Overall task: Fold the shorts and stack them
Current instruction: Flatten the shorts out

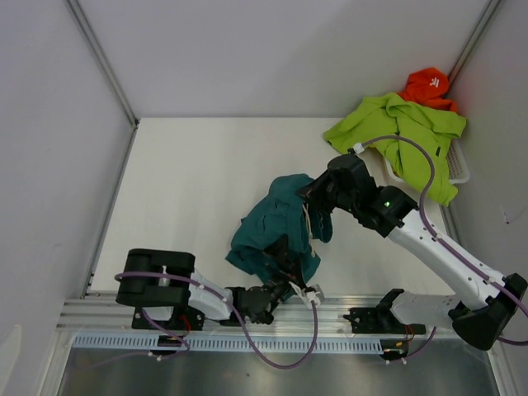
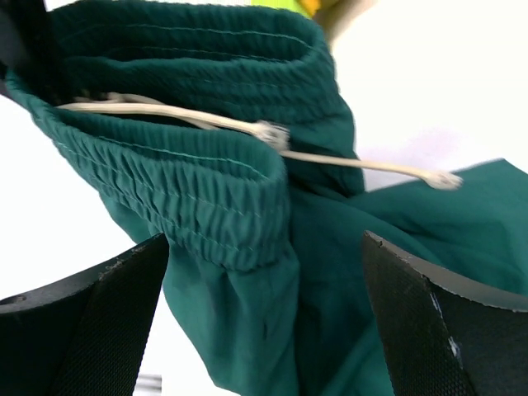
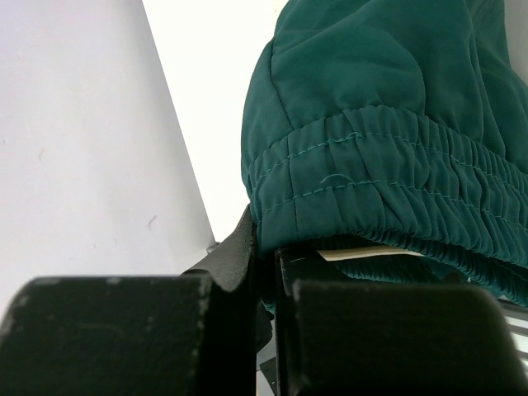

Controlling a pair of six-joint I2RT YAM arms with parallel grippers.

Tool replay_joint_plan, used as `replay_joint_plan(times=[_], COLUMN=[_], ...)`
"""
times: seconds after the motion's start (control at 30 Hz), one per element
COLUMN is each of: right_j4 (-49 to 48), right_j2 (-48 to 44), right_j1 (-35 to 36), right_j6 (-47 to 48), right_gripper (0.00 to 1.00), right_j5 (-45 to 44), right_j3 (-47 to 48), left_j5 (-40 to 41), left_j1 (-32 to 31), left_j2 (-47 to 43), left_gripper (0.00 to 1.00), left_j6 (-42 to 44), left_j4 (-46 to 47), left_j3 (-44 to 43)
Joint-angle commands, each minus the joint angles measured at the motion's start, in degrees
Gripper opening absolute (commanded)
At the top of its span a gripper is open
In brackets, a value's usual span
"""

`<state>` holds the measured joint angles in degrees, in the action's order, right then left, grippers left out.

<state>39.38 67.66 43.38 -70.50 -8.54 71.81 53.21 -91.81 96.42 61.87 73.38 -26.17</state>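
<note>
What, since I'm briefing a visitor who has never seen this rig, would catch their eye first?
The teal shorts sit bunched up at mid-table, their waistband pinched in the right gripper, while the left gripper gapes open around the fabric near the white drawstring. In the far right corner, lime green shorts sprawl over a white basket, with an orange garment behind them.

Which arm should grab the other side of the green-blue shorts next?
Left, I think: the left pincer is open beside the hanging waistband, while the right pincer is shut on the teal shorts.
</note>
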Motion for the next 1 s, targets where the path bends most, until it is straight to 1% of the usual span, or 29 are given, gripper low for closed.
replay_joint_plan(times=[0.0, 0.2, 0.23, 0.3, 0.33, 0.37, 0.4, 0.43, 0.5, 0.57, 0.6, 0.63, 0.67, 0.73, 0.77, 0.8, 0.83, 0.87, 0.9, 0.93, 0.97], right_j4=[-0.7, -0.8, -0.9, -0.9, -1.0, -0.9, -0.9, -0.9, -0.7, -0.3, 0.0, -0.3, -0.4, -0.8, -0.9, -1.1, -2.4, -2.8, -3.2, -5.8, -7.8], right_j2=[-2.4, -2.4, -2.4, -2.4, -2.6, -2.5, -2.5, -2.7, -2.8, -2.4, -2.2, -1.5, -1.1, -0.3, 0.3, 1.2, 1.7, 2.1, 2.3, 2.0, 1.3], right_j1=[-0.1, -0.2, -0.2, -0.2, -0.2, -0.2, -0.2, -0.3, -0.5, -1.3, -2.0, -3.1, -3.7, -5.0, -5.6, -6.8, -7.3, -7.6, -8.0, -8.0, -8.0], right_j6=[-1.0, -1.1, -1.3, -1.7, -1.7, -1.8, -1.9, -1.9, -1.2, 0.0, 2.1, 3.9, 5.8, 11.4, 13.4, 15.5, 20.7, 23.1, 25.0, 28.8, 30.4], right_gripper=[0.00, 0.00, 0.00, 0.00, 0.00, 0.00, 0.00, 0.00, 0.00, 0.00, 0.00, 0.00, 0.00, 0.07, 0.10, 0.13, 0.32, 0.43, 0.52, 0.62, 0.67], right_j5=[-0.3, -0.2, -0.2, 0.0, 0.0, 0.1, 0.0, -0.1, -0.5, -0.7, -0.5, -0.4, -0.3, -0.2, -0.3, 0.4, 1.1, 1.8, 2.9, 4.2, 6.1], right_j3=[2.9, 2.9, 2.9, 2.9, 3.0, 3.0, 3.0, 3.0, 3.1, 3.2, 3.3, 3.2, 3.1, 1.9, 1.5, 1.0, 0.0, -0.6, -1.2, -3.3, -5.0], left_j5=[2.0, 0.7, 0.8, 1.1, 1.8, 2.2, 2.4, 2.5, 2.4, 4.3, 5.5, 7.5, 8.2, 9.6, 9.8, 8.8, 6.9, 0.6, -3.3, -6.7, -9.1], left_j1=[0.7, 1.5, 2.4, 3.5, 3.8, 5.0, 5.8, 6.7, 6.9, 6.9, 6.9, 6.7, 6.6, 5.8, 5.8, 5.9, 7.0, 8.4, 10.4, 14.7, 16.3], left_j2=[0.4, -0.4, 0.2, 2.5, 3.0, 3.1, 2.3, 1.4, -0.9, -5.7, -7.9, -12.7, -15.4, -21.3, -28.7, -32.9, -37.2, -45.5, -48.9, -52.0, -54.6], left_gripper=[0.99, 0.98, 0.86, 0.70, 0.45, 0.32, 0.21, 0.00, 0.00, 0.00, 0.00, 0.00, 0.00, 0.00, 0.00, 0.00, 0.00, 0.00, 0.00, 0.00, 0.00], left_j6=[2.6, 3.1, 3.4, 4.5, 4.2, 3.3, 0.6, -0.8, -2.6, -2.7, -2.7, -3.1, -3.7, -5.8, -12.9, -19.0, -25.6, -40.4, -47.0, -51.5, -56.2], left_j4=[25.6, 25.5, 25.5, 25.5, 25.6, 25.5, 25.5, 25.5, 25.5, 25.6, 25.6, 25.5, 25.1, 21.5, 16.8, -0.8, -12.1, -24.0, -41.1, -45.7, -48.5], left_j3=[-3.2, -4.9, -5.7, -7.4, -8.3, -8.4, -8.2, -6.9, -5.7, -4.2, -3.4, -2.7, -2.0, 0.4, 0.6, 0.3, -0.2, -2.3, -3.2, -3.8, -3.8])
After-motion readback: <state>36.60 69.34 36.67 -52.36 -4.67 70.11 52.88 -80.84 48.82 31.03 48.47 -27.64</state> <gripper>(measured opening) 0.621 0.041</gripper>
